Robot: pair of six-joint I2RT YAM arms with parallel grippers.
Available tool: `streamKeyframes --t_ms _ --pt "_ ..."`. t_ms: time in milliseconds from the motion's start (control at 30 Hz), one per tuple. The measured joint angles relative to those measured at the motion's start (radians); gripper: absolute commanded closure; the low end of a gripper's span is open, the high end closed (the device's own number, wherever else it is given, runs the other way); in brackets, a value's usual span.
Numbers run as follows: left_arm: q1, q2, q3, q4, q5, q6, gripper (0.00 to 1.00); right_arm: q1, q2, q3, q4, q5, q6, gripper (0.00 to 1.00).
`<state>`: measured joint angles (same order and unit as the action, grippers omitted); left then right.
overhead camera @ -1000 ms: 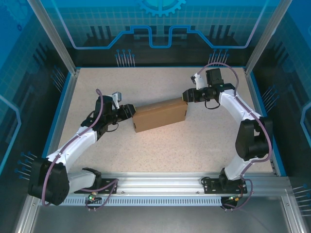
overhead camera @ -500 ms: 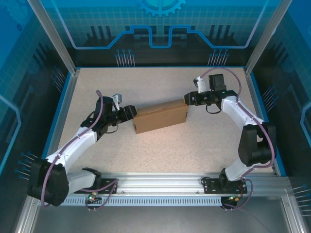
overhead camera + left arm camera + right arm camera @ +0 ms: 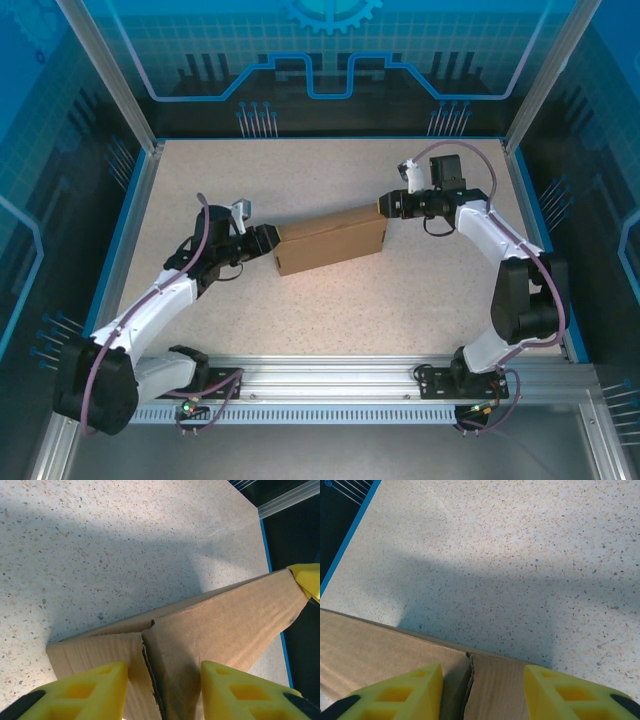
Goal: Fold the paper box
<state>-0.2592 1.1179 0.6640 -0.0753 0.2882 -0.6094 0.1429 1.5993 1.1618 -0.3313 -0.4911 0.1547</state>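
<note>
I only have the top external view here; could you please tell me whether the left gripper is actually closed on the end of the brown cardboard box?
Observer: The left wrist view shows the left gripper with its yellow fingers spread wide over the end of the plain brown cardboard box.
Operator: Thank you. And how does the right one stand?
Observer: In the right wrist view, the right gripper is also spread, straddling a seam where two panels meet at that end.

Left white-shelled arm and right white-shelled arm: black joint housings noted. A mauve cable runs externally along each. Black base brackets sit on a slotted aluminium rail. Yellow moulded-plastic fingers, hollow-pocketed.
</note>
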Motion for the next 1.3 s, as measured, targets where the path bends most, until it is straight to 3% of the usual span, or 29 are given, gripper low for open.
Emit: streamKeyframes --t_ms 367,800,1133,1300 --pt "0.000 -0.013 -0.056 0.097 0.005 -0.021 0.67 -0.003 -0.032 -0.074 0.087 -0.016 0.018 0.57" --pt "0.000 -0.001 -0.037 0.078 0.005 -0.020 0.65 -0.008 -0.063 -0.067 0.018 -0.019 0.071 0.41" --pt "0.000 0.000 -0.037 0.080 0.005 -0.020 0.65 -0.005 -0.074 -0.072 -0.005 -0.058 0.082 0.41" --pt "0.000 0.000 -0.037 0.080 0.005 -0.020 0.64 0.009 -0.083 -0.090 0.000 -0.080 0.093 0.47"
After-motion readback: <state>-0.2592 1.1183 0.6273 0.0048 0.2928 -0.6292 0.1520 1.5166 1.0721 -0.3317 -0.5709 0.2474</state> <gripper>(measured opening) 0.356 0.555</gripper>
